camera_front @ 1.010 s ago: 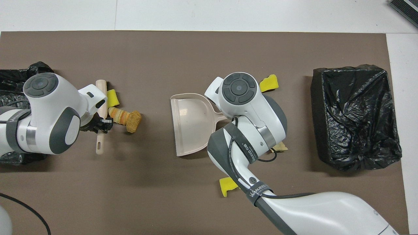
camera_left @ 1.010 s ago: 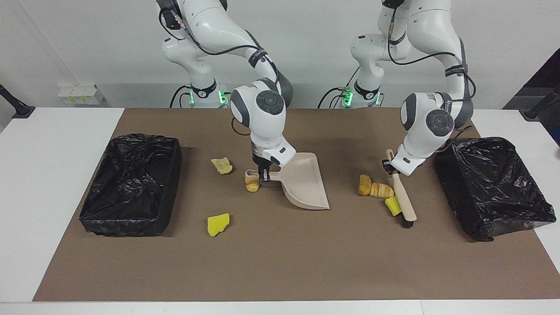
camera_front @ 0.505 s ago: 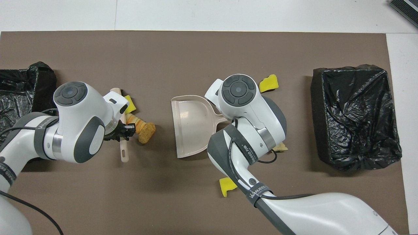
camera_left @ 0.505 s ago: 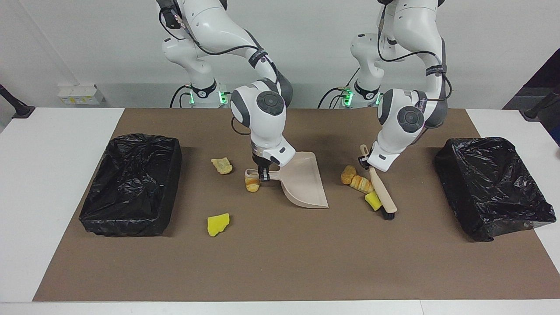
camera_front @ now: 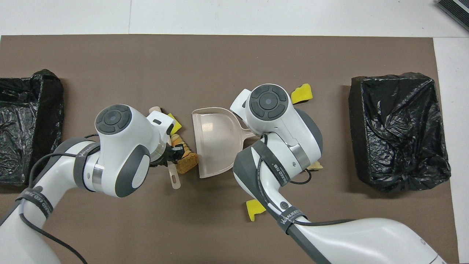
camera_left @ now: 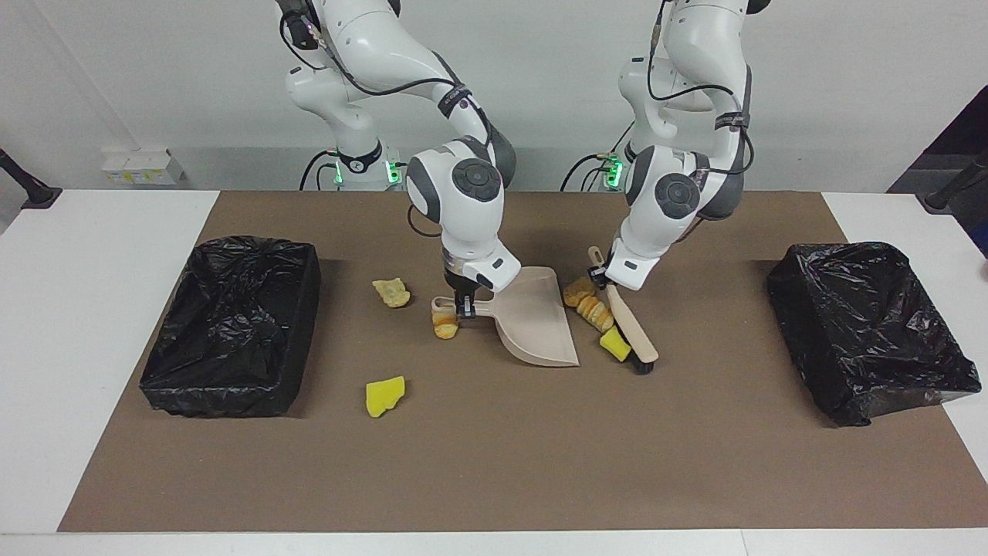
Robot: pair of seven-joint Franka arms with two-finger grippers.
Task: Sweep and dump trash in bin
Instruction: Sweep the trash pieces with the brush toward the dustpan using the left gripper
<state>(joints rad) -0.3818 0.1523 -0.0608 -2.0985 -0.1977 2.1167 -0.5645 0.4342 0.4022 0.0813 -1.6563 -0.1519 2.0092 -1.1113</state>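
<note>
Beside the dustpan's (camera_left: 536,324) open mouth you see two bread pieces (camera_left: 588,303) and a yellow sponge chunk (camera_left: 615,344) against the brush (camera_left: 629,330), which the left gripper (camera_left: 599,276) clamps. Right gripper (camera_left: 464,306) clamps the dustpan handle. Other trash lies toward the right arm's end. Both black-lined bins (camera_left: 231,324) show no trash.

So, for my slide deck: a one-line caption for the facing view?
Left gripper pushes the brush and three trash bits to the dustpan held by the right gripper.
</note>
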